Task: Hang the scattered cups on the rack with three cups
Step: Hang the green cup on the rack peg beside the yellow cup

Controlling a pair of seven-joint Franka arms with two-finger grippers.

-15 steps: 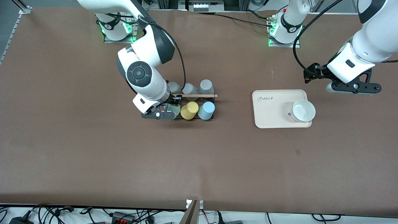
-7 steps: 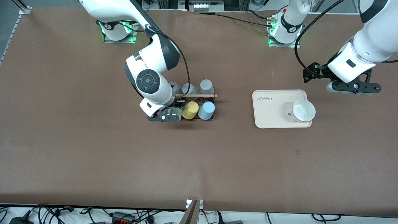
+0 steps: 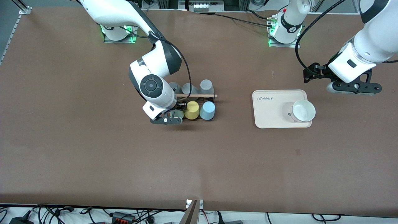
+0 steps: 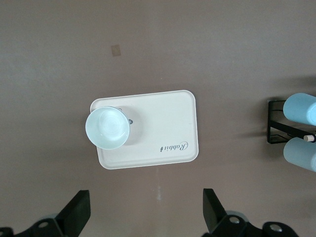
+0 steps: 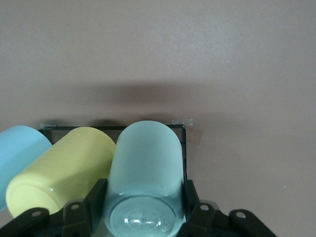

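1. Two fingers of my right gripper point(image 5: 145, 205) clamp the mint green cup point(image 5: 146, 168) at the rack point(image 3: 194, 107), on its end toward the right arm's base.
2. Beside it on the rack sit the yellow cup point(image 3: 192, 110), then the light blue cup point(image 3: 207, 110); grey cups point(image 3: 190, 88) stand farther from the front camera.
3. My left gripper point(image 4: 143, 217) waits, fingers spread, over bare table near the cream tray point(image 3: 270, 109) holding a white bowl point(image 3: 303, 110).

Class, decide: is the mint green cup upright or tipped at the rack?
Tipped. In the right wrist view the mint green cup lies slanted beside the yellow cup, base toward the camera, clamped in the right pincer.
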